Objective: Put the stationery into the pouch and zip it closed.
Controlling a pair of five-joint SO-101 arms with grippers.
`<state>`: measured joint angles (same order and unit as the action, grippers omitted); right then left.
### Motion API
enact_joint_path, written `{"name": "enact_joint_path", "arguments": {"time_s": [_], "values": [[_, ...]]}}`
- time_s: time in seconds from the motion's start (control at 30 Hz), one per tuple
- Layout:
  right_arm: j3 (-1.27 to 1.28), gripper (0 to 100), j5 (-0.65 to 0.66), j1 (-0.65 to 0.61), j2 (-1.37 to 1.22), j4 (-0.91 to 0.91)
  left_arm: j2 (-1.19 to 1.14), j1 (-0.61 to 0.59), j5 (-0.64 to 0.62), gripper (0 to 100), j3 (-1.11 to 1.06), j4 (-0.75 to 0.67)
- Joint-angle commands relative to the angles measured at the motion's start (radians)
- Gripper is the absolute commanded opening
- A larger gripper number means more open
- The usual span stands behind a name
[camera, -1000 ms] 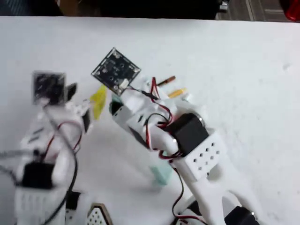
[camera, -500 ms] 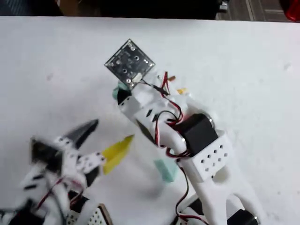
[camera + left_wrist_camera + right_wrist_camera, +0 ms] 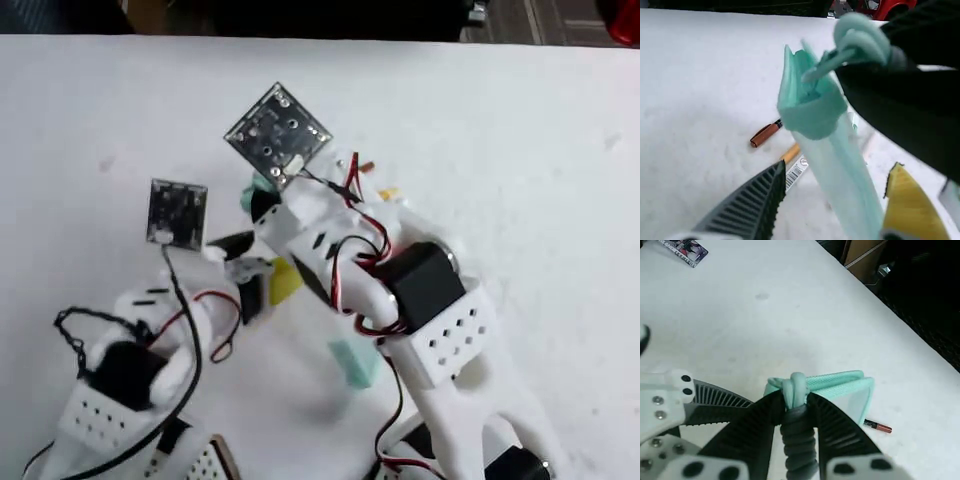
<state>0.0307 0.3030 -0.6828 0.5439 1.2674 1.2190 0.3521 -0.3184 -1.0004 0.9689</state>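
White tabletop [image 3: 500, 120] fills most of the high view, with a dark strip of room beyond its far edge. Both arms meet near the middle of it.

The right gripper [image 3: 794, 401] has its black ribbed fingers [image 3: 832, 420] clenched on the zipper pull [image 3: 792, 385], a knotted mint-green loop at the end of the pouch [image 3: 840, 389]. In the left wrist view the mint pouch stands steeply tilted with its pull end uppermost. In the high view its other end shows under the right arm's forearm. I cannot tell whether that end rests on the table.

The left gripper [image 3: 839, 170] is released. Its black ribbed finger [image 3: 757, 202] is on one side of the pouch and its yellow finger [image 3: 907, 205] on the other. The pouch body is between them, and a narrow gap shows on each side.

Loose stationery lies on the table beyond the pouch. A brown pen [image 3: 765, 134] is farthest out, and near it is an orange-yellow pen [image 3: 790, 152]. A white item with a barcode label [image 3: 796, 172] is just beside the second pen. None of the three is inside the pouch.

A small printed card [image 3: 685, 251] lies well apart from the pouch, near the table's edge.
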Motion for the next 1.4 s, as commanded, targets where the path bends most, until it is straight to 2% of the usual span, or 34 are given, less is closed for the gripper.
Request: {"name": "enact_joint_path", "arguments": {"time_s": [0.0,0.07,0.2,0.33,0.47,0.63,0.83,0.93,1.03,1.13,1.23,1.37], "values": [[-0.012,1.6,-0.002,0.012,0.081,-0.016,-0.019,-0.065,-0.014,30,0.011,-0.069],[-0.012,1.6,-0.002,0.012,0.128,-0.019,-0.019,-0.116,0.005,27,0.011,-0.109],[0.006,1.6,0.000,0.012,0.185,-0.002,-0.018,-0.122,0.161,19,0.011,-0.150],[0.063,1.6,0.000,0.012,0.217,0.054,-0.018,-0.090,0.210,12,0.011,-0.117],[0.092,1.6,0.000,0.012,0.243,0.044,-0.010,-0.068,0.262,11,0.011,-0.052],[0.092,1.6,0.000,0.012,0.243,-0.001,0.117,-0.071,0.272,13,0.011,0.028],[0.089,1.5,0.000,0.010,0.249,0.001,0.352,-0.074,0.273,29,-0.032,0.091],[0.087,1.5,0.000,0.007,0.252,0.019,0.435,-0.059,0.345,28,-0.095,0.058],[0.091,1.5,0.000,-0.018,0.249,0.025,0.444,0.008,0.348,28,-0.161,-0.011],[0.089,1.5,0.002,-0.025,0.254,0.058,0.438,-0.004,0.348,28,-0.198,-0.051],[0.087,1.5,0.043,-0.022,0.254,0.093,0.440,-0.070,0.348,28,-0.198,-0.038],[0.087,1.5,0.071,-0.028,0.254,0.113,0.467,-0.113,0.351,29,-0.137,0.087]]}}
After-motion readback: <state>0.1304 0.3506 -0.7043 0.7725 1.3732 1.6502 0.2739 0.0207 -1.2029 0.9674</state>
